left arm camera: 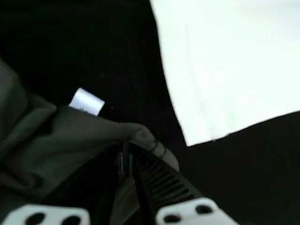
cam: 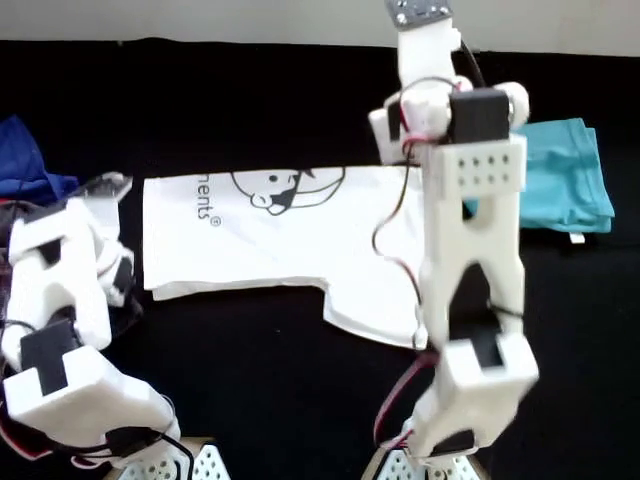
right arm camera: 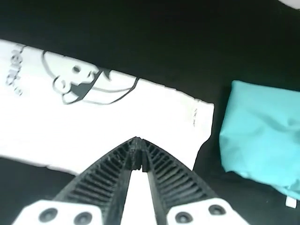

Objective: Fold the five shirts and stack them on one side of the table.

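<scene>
A white shirt (cam: 260, 235) with a black print lies spread in the middle of the black table (cam: 250, 400); the right wrist view has it as the white shirt (right arm camera: 93, 122). My right gripper (right arm camera: 136, 157) hangs shut above its right part, nothing between the fingers. A folded teal shirt (cam: 565, 175) lies at the back right, seen as the teal shirt (right arm camera: 262, 136) beside the white one. At the left, my left gripper (left arm camera: 127, 157) is shut on a bunched dark grey shirt (left arm camera: 56, 136) with a white label (left arm camera: 87, 101), close to the white shirt's edge (left arm camera: 225, 70).
A blue shirt (cam: 25, 160) lies bunched at the far left edge. The right arm (cam: 475, 260) stretches over the white shirt's right side and hides part of it. The left arm (cam: 60, 300) stands folded at the front left.
</scene>
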`<state>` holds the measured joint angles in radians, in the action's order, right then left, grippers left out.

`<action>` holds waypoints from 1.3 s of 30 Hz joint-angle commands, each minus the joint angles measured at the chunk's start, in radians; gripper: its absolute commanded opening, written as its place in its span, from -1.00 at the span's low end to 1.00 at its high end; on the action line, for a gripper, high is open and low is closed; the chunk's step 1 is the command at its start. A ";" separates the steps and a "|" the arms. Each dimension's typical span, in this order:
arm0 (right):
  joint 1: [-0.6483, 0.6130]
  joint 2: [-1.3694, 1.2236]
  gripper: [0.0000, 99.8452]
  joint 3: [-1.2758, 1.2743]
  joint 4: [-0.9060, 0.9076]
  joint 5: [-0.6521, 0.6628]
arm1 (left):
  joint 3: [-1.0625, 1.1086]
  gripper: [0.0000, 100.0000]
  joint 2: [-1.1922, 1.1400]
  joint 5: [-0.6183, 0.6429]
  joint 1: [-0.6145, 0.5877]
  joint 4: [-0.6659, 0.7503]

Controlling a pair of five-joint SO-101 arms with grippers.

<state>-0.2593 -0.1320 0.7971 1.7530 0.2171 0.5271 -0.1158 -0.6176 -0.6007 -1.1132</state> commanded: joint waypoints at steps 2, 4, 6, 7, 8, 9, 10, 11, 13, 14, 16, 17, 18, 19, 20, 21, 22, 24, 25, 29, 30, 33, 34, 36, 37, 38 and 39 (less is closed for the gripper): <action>-0.048 0.275 -0.99 -0.271 0.010 -0.005 | 0.031 -0.98 0.045 -0.063 -0.127 0.077; -0.065 0.355 -0.99 -0.397 0.010 -0.005 | 0.005 -0.98 0.048 -0.074 -0.197 0.098; -0.081 0.417 -0.99 -0.530 0.007 -0.005 | -0.047 -0.98 0.053 -0.071 -0.269 0.100; -0.085 0.440 -0.99 -0.593 0.005 -0.005 | -0.077 -0.98 0.053 -0.071 -0.295 0.100; -0.090 0.456 -0.99 -0.662 -0.005 -0.005 | -0.110 -0.98 0.053 -0.069 -0.317 0.094; -0.091 0.467 -0.99 -0.727 -0.025 -0.005 | -0.142 -0.98 0.054 -0.060 -0.331 0.072; -0.091 0.473 -0.98 -0.792 -0.050 -0.005 | -0.177 -0.98 0.054 -0.040 -0.337 0.040; -0.091 0.478 -0.98 -0.854 -0.079 -0.005 | -0.208 -0.98 0.054 -0.021 -0.338 -0.002; -0.093 0.478 -0.98 -0.975 -0.154 -0.005 | -0.274 -0.98 0.054 0.002 -0.312 -0.106; -0.093 0.478 -0.98 -1.030 -0.196 -0.003 | -0.308 -0.98 0.054 0.011 -0.292 -0.169; -0.093 0.478 -0.95 -1.118 -0.271 -0.003 | -0.377 -0.98 0.054 0.040 -0.245 -0.285; -0.093 0.478 -0.91 -1.152 -0.302 0.000 | -0.414 -0.98 0.054 0.058 -0.220 -0.336; -0.093 0.478 -0.86 -1.185 -0.328 0.018 | -0.455 -0.98 0.054 0.077 -0.193 -0.384; -0.093 0.478 -0.82 -1.211 -0.348 0.046 | -0.495 -0.98 0.054 0.095 -0.166 -0.427; -0.093 0.478 -0.78 -1.236 -0.363 0.078 | -0.535 -0.98 0.054 0.115 -0.139 -0.462; -0.093 0.478 -0.75 -1.259 -0.374 0.107 | -0.573 -0.98 0.054 0.135 -0.110 -0.493; -0.093 0.478 -0.74 -1.283 -0.383 0.135 | -0.611 -0.98 0.054 0.153 -0.076 -0.522; -0.093 0.478 -0.74 -1.328 -0.397 0.204 | -0.677 -0.98 0.054 0.192 -0.004 -0.563; -0.093 0.478 -0.74 -1.349 -0.400 0.247 | -0.707 -0.98 0.054 0.213 0.035 -0.580; -0.093 0.476 -0.74 -1.426 -0.426 0.350 | -0.728 -0.98 0.044 0.296 0.200 -0.591; -0.093 0.476 -0.74 -1.446 -0.441 0.353 | -0.710 -0.98 0.041 0.308 0.237 -0.586; -0.093 0.476 -0.74 -1.500 -0.481 0.381 | -0.587 -0.98 0.025 0.341 0.318 -0.468; -0.093 0.476 -0.74 -1.518 -0.492 0.391 | -0.547 -0.98 0.013 0.350 0.331 -0.420; -0.093 0.476 -0.73 -1.552 -0.510 0.407 | -0.461 -0.98 -0.010 0.371 0.341 -0.322; -0.093 0.476 -0.72 -1.566 -0.512 0.417 | -0.423 -0.98 -0.021 0.381 0.343 -0.275; -0.094 0.476 -0.68 -1.577 -0.513 0.427 | -0.387 -0.98 -0.033 0.382 0.343 -0.233; -0.094 0.476 -0.64 -1.587 -0.513 0.433 | -0.354 -0.98 -0.042 0.382 0.343 -0.195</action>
<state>-0.3422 0.3115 -0.7710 1.2543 0.6237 0.1036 -0.1542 -0.2478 -0.2754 -1.4170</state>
